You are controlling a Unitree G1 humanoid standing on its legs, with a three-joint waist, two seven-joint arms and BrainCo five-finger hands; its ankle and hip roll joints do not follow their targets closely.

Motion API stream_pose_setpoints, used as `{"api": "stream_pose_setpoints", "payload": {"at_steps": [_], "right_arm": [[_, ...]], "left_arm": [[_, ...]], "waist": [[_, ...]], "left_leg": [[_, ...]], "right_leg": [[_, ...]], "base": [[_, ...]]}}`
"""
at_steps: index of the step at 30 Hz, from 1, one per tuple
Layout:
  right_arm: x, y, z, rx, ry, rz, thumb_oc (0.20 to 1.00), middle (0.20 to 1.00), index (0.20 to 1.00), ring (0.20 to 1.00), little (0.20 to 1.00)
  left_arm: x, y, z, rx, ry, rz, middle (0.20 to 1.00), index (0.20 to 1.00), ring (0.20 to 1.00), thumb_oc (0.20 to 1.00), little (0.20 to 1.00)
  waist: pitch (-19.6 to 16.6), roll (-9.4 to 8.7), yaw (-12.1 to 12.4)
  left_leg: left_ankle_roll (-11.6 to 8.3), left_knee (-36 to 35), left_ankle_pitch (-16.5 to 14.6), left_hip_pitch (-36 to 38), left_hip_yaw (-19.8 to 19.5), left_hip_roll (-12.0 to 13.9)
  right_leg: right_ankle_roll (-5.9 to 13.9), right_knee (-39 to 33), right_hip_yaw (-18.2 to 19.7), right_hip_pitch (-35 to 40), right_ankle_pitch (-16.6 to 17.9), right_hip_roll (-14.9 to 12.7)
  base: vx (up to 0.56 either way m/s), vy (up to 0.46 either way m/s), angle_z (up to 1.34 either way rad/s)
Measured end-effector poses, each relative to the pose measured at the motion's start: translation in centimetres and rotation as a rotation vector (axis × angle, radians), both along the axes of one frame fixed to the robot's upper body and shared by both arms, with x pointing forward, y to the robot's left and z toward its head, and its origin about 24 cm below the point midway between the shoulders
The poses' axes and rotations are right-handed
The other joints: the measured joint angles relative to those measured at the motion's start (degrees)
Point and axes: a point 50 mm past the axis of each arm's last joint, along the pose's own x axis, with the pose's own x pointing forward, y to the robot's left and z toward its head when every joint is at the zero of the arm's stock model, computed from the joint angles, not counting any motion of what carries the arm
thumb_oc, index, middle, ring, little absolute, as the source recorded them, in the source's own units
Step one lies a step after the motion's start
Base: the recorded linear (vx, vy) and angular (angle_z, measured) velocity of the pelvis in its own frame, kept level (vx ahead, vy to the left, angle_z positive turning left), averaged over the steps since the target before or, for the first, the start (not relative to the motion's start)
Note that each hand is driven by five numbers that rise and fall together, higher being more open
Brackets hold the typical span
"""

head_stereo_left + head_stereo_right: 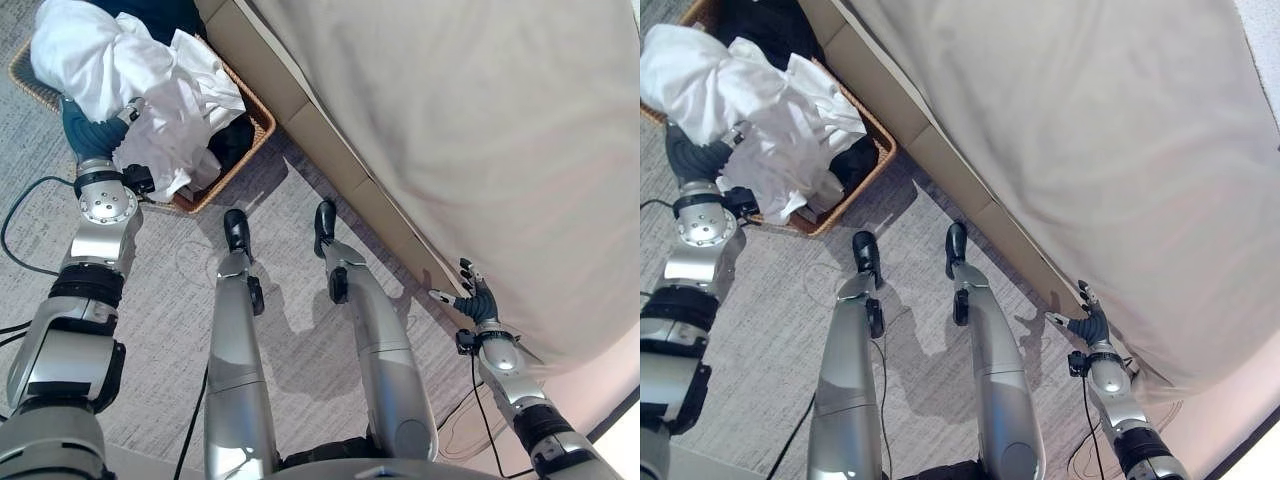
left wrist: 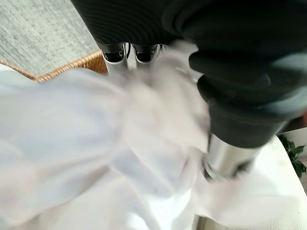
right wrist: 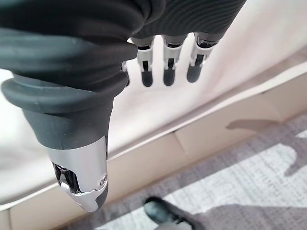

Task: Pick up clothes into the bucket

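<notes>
Crumpled white cloth garment (image 1: 150, 90) lies heaped in the brown woven wicker basket (image 1: 262, 118) at 10 o'clock. Left hand (image 1: 88, 128) is buried in it; its finger state cannot be told. Right hand (image 1: 476, 297), at 4 o'clock beside the beige bed cover (image 1: 480, 130), is spread and holds nothing.

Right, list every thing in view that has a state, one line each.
white clothes: bunched, piled over the basket, left hand in them.
wicker basket: heaped full, dark garment inside.
left hand: fingers buried in cloth, unreadable.
right hand: open, empty, beside the bed.
</notes>
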Motion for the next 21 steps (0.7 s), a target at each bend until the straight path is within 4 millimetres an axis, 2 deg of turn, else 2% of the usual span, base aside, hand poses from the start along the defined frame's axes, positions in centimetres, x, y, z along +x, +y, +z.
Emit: {"api": "stream_pose_setpoints", "payload": {"at_steps": [8, 14, 19, 20, 21], "right_arm": [[0.1, 0.4, 0.1, -0.006, -0.004, 0.026, 1.000, 1.000, 1.000, 1.000, 1.000], [0.1, 0.3, 0.2, -0.010, -0.006, 0.036, 1.000, 1.000, 1.000, 1.000, 1.000], [0.2, 0.8, 0.1, -0.009, 0.000, 0.056, 1.000, 1.000, 1.000, 1.000, 1.000], [0.3, 1.0, 0.1, -0.004, -0.004, 0.056, 1.000, 1.000, 1.000, 1.000, 1.000], [0.4, 1.3, 0.1, 0.006, -0.007, 0.058, 1.000, 1.000, 1.000, 1.000, 1.000]], "left_arm": [[0.2, -0.2, 0.3, -0.022, -0.001, -0.056, 1.000, 1.000, 1.000, 1.000, 1.000], [0.5, -0.7, -0.2, -0.031, 0.013, -0.078, 1.000, 1.000, 1.000, 1.000, 1.000], [0.7, -0.7, -1.9, -0.067, 0.066, -0.056, 1.000, 1.000, 1.000, 1.000, 1.000], [0.5, -0.7, -2.8, -0.091, 0.077, -0.052, 1.000, 1.000, 1.000, 1.000, 1.000], [0.2, -0.8, -4.6, -0.138, 0.099, -0.047, 1.000, 1.000, 1.000, 1.000, 1.000]], "waist": [[0.0, -0.03, 0.0], [0.0, -0.04, -0.1], [0.0, -0.06, 0.0], [0.0, -0.06, 0.2], [0.0, -0.07, 0.2]], "left_leg": [[0.09, -0.3, 0.0, 0.0, 0.0, -0.1], [0.54, -1.2, 0.4, 0.0, 0.3, -0.1], [0.79, -2.4, 0.6, 1.6, 0.8, -0.1], [0.87, -3.0, 0.7, 2.6, 1.0, -0.1], [1.08, -3.8, 0.8, 4.4, 1.6, -0.2]], "right_leg": [[0.72, -1.0, 0.1, 0.0, 0.2, 0.0], [0.86, -2.0, 0.2, 0.1, 0.9, 0.0], [0.49, -2.3, 0.4, 1.3, 1.3, -0.2], [0.48, -2.7, 0.6, 2.1, 1.3, -0.2], [0.46, -3.0, 0.9, 3.4, 1.3, -0.3]], "base": [[-0.01, 0.014, 0.00], [-0.01, -0.003, 0.00], [0.00, 0.000, 0.00], [0.00, 0.000, 0.00], [0.00, 0.000, 0.00]]}}
